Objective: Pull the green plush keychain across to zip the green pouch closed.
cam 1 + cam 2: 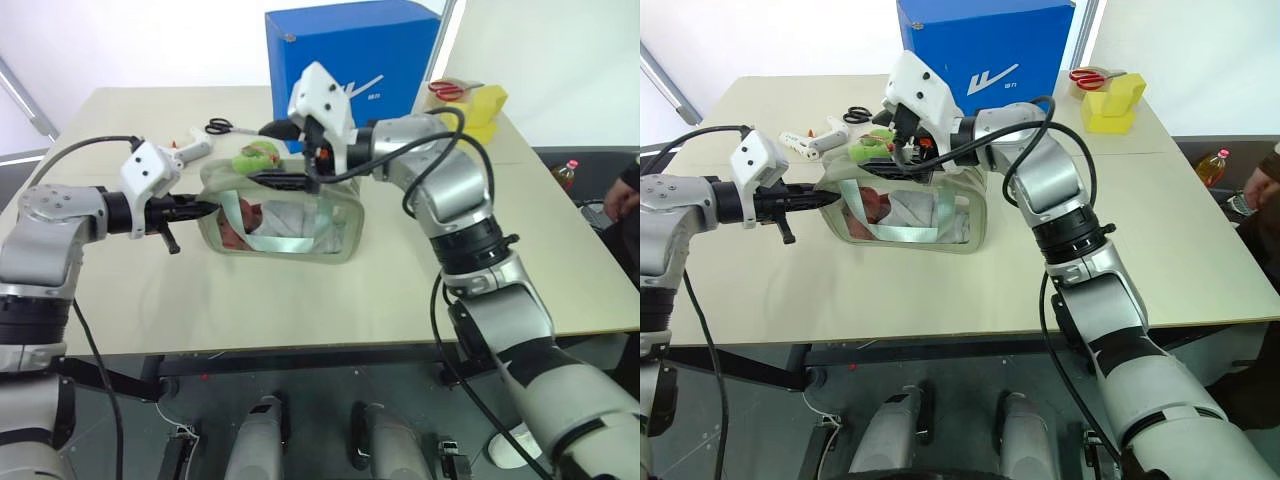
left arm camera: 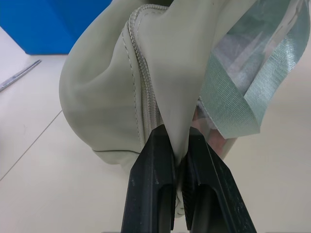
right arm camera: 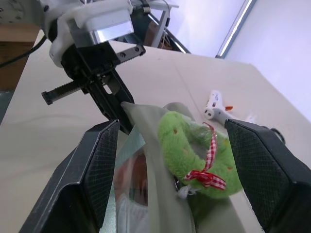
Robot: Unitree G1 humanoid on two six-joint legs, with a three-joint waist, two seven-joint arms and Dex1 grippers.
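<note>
The green pouch (image 1: 290, 225) stands on the table, its clear window showing reddish and white contents. My left gripper (image 1: 197, 209) is shut on the fabric at the pouch's left end; in the left wrist view the black fingers (image 2: 155, 165) pinch the fold beside the zipper seam (image 2: 141, 87). The green plush keychain (image 1: 255, 157), fuzzy lime with a red checked ribbon, lies on the pouch's top near that end. My right gripper (image 1: 272, 153) reaches in from the right and is open, one finger on each side of the keychain (image 3: 194, 160), not gripping it.
A blue box (image 1: 350, 60) stands right behind the pouch. Black scissors (image 1: 220, 126) and a white tool (image 1: 190, 152) lie at the back left. A yellow block (image 1: 485, 105) and red scissors (image 1: 447, 90) are at the back right. A person's hand (image 1: 620, 195) is at the right edge.
</note>
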